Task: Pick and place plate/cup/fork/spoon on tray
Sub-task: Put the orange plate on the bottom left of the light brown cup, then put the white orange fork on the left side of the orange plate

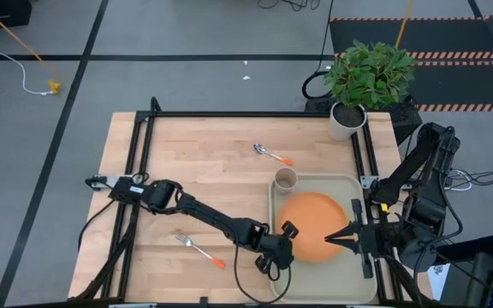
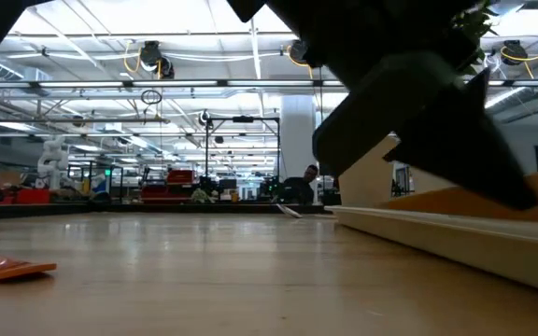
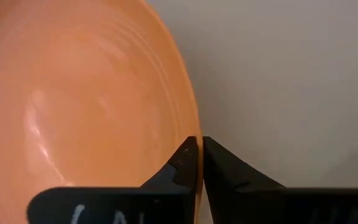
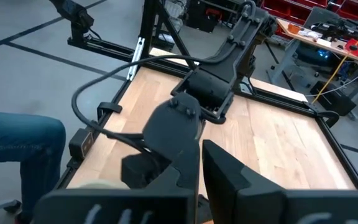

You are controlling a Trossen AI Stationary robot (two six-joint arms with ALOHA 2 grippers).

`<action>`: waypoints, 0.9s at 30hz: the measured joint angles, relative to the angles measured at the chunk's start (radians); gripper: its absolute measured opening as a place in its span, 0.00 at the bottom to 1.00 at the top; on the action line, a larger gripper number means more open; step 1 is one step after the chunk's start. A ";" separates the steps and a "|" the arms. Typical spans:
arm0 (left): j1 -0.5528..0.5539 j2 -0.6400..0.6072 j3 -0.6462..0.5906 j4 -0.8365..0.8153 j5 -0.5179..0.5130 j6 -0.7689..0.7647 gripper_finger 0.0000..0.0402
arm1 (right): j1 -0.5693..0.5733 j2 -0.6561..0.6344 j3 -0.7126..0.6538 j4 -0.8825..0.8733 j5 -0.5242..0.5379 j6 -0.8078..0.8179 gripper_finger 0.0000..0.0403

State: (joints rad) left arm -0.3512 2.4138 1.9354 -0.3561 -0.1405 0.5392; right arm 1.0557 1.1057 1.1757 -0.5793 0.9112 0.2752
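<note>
I see the plate (image 1: 311, 226) lying in the tray (image 1: 274, 269); it is round, orange and glossy, with faint rings on its surface, and it takes nearly the tray's full width. The left gripper (image 3: 199, 149) has its jaws clamped on the plate's rim at the side toward the table's middle. The right gripper (image 1: 339, 239) is well above the opposite edge of the plate, its jaws together and empty. The cup (image 1: 286, 179) stands in the tray's far corner, just beside the plate. The fork (image 1: 200, 251) and the spoon (image 1: 272, 155) lie on the wooden table (image 1: 204, 188), well apart. A potted plant (image 1: 362, 81) stands at the table's far corner. Behind is a large hall with ceiling lights.
</note>
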 joint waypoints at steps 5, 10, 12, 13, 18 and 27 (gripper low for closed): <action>0.007 0.000 0.000 -0.011 -0.018 -0.051 0.08 | 0.000 0.000 0.000 0.000 -0.001 0.011 0.03; 0.004 0.000 0.000 -0.007 -0.017 -0.068 0.08 | 0.000 0.000 -0.001 0.000 -0.025 0.011 0.03; 0.001 0.000 0.000 -0.007 -0.017 -0.072 0.09 | 0.000 0.000 -0.001 -0.001 -0.026 0.011 0.03; -0.001 0.000 0.000 -0.006 -0.016 -0.074 0.10 | 0.000 0.000 -0.001 -0.001 -0.026 0.011 0.03; -0.004 0.000 0.000 0.026 -0.017 -0.126 0.20 | 0.000 0.000 -0.001 -0.003 -0.026 0.025 0.03; -0.014 -0.032 0.001 0.009 -0.020 -0.235 0.38 | 0.000 0.005 -0.002 -0.107 -0.027 0.156 0.03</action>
State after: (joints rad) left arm -0.3656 2.3815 1.9366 -0.3469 -0.1607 0.3043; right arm 1.0557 1.1108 1.1740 -0.6858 0.8845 0.4315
